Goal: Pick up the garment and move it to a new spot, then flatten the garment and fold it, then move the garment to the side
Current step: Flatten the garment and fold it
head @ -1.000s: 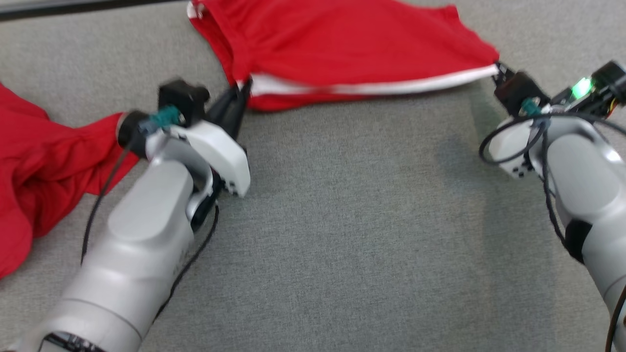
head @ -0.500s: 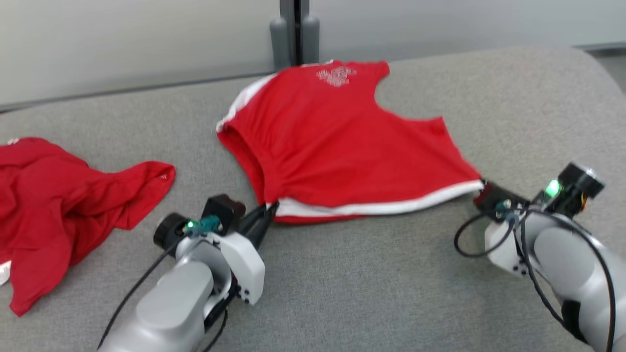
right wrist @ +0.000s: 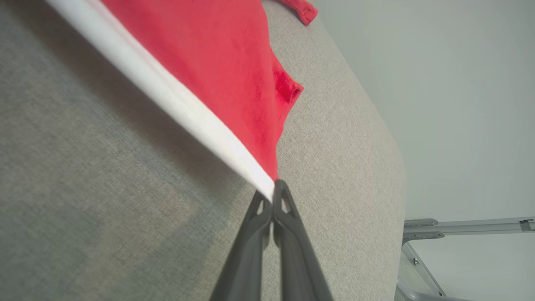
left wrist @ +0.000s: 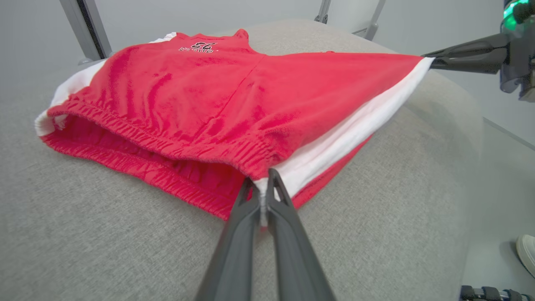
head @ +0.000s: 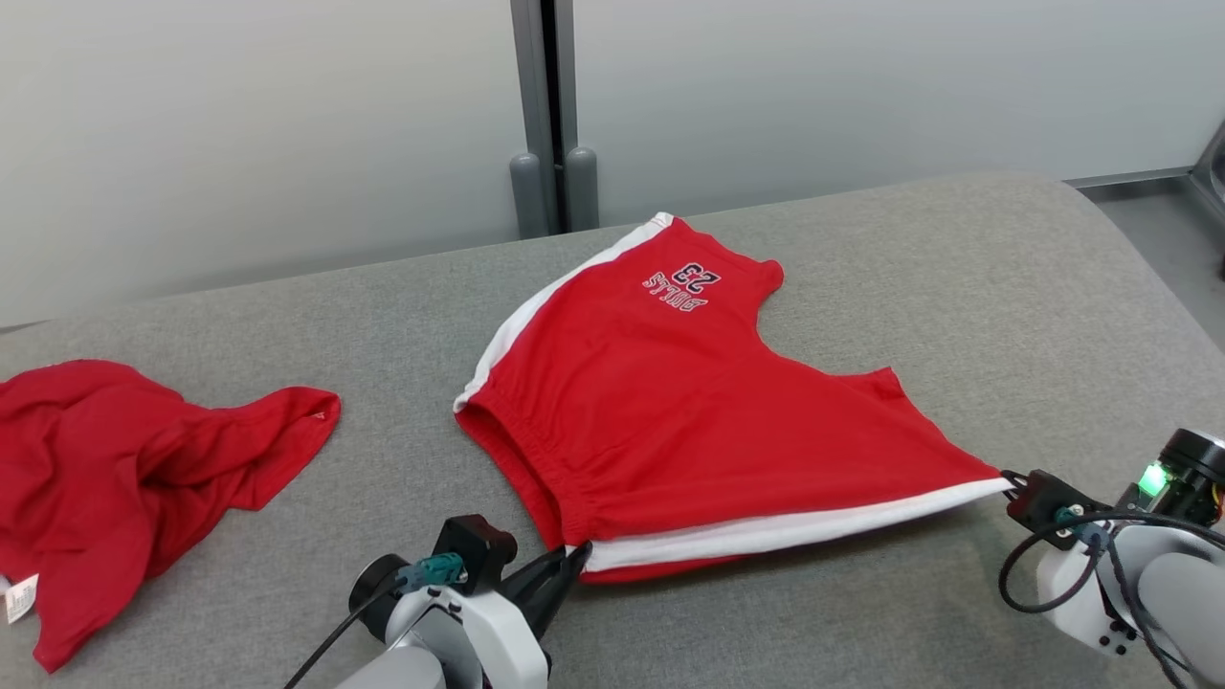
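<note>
Head view: the red Bulls shorts (head: 689, 421) lie spread mid-table on the grey padded table (head: 861, 622), their white-striped near edge stretched between both arms. The left gripper (head: 577, 553) pinches the waistband corner and the right gripper (head: 1005, 478) pinches the leg-hem corner. A crumpled red garment (head: 144, 459) lies well apart on the left.

Left wrist view: narrow jaws clamp white stripe beside the elastic.

Right wrist view: jaws closed on the stripe's tip, raised off the table.

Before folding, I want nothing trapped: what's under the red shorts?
Grey surface shows beneath the raised edge of the shorts; the rest underneath is hidden.
</note>
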{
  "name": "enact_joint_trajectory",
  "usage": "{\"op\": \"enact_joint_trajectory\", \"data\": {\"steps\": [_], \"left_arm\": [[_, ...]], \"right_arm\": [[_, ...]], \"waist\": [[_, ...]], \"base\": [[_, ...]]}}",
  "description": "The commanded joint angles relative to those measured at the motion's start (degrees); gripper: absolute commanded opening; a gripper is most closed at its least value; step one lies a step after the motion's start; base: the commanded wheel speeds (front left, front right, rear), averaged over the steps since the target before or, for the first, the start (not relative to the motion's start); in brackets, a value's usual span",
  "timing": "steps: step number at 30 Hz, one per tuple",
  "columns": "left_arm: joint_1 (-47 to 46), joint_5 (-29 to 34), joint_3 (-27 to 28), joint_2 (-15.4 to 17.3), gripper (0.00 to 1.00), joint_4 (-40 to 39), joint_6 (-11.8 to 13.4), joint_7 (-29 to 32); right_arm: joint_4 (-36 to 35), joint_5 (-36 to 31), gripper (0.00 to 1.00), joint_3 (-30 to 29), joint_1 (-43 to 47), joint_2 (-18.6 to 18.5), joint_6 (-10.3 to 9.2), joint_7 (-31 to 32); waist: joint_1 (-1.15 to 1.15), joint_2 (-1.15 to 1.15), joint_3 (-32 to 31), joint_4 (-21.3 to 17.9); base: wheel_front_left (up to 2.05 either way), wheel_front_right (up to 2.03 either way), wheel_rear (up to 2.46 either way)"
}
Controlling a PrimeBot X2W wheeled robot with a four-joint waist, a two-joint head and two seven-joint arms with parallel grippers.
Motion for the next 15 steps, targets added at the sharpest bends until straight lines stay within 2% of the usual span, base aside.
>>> {"op": "enact_joint_trajectory", "data": {"steps": [1,6,12,15], "left_arm": [[0.8,-0.5,-0.5,1.0,0.0,-1.3,-0.1,0.7],[3.5,-1.3,-2.6,3.4,0.0,-6.2,-0.1,3.3],[6.7,-2.9,-3.1,5.3,0.0,-13.5,1.1,5.9],[7.1,-2.8,-2.5,6.4,0.0,-16.3,2.6,5.6]], "right_arm": [[-1.9,2.6,0.0,2.2,0.8,-2.1,-0.13,0.5],[-11.0,8.8,0.0,7.3,0.4,-9.4,-0.13,2.9],[-24.9,11.5,0.0,8.5,1.3,-18.7,-0.13,8.0],[-31.4,11.9,0.0,8.6,0.3,-22.9,-0.13,10.8]], "waist": [[0.0,0.0,-0.8,-0.8],[0.0,0.0,-1.4,-2.1],[0.0,0.0,-1.7,-2.4],[0.0,0.0,-1.6,-2.2]], "base": [[0.0,0.0,0.0],[0.0,0.0,0.0],[0.0,0.0,0.0],[0.0,0.0,0.0]]}}
